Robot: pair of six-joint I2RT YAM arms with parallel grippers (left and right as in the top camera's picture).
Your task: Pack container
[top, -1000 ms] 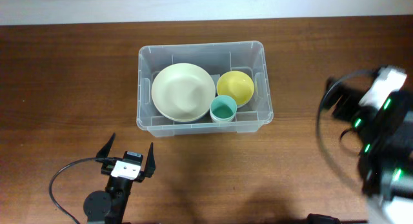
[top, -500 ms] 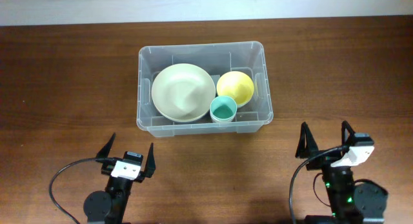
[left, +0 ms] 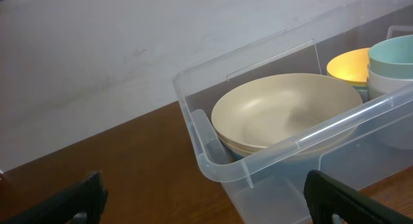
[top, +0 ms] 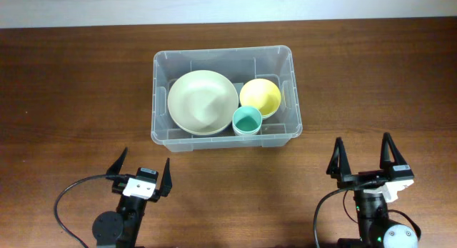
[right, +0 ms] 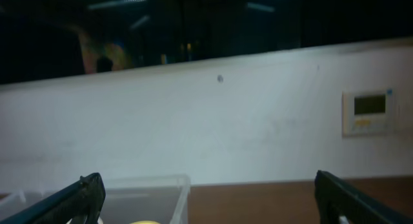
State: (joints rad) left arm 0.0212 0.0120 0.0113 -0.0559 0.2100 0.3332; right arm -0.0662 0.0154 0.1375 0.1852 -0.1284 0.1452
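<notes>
So the right gripper (top: 362, 144) is settling by the near edge of the desk (top: 71, 83) toward the right corner, squared up now instead of twisted like half a second ago, jaws spread wide with nothing in them. The left gripper (top: 146, 161) is sitting where it was along the near edge, also wide apart and empty. The container (top: 223, 53) is staying put mid-desk toward the far edge, holding the cream bowl (top: 203, 102), yellow bowl (top: 260, 96) and teal cup (top: 247, 121).

Resting side by side: cream bowl (top: 203, 102), yellow bowl (top: 260, 96). Standing just beside both: teal cup (top: 247, 121). Hanging on white wall (right: 226, 121): small panel (right: 369, 112).
</notes>
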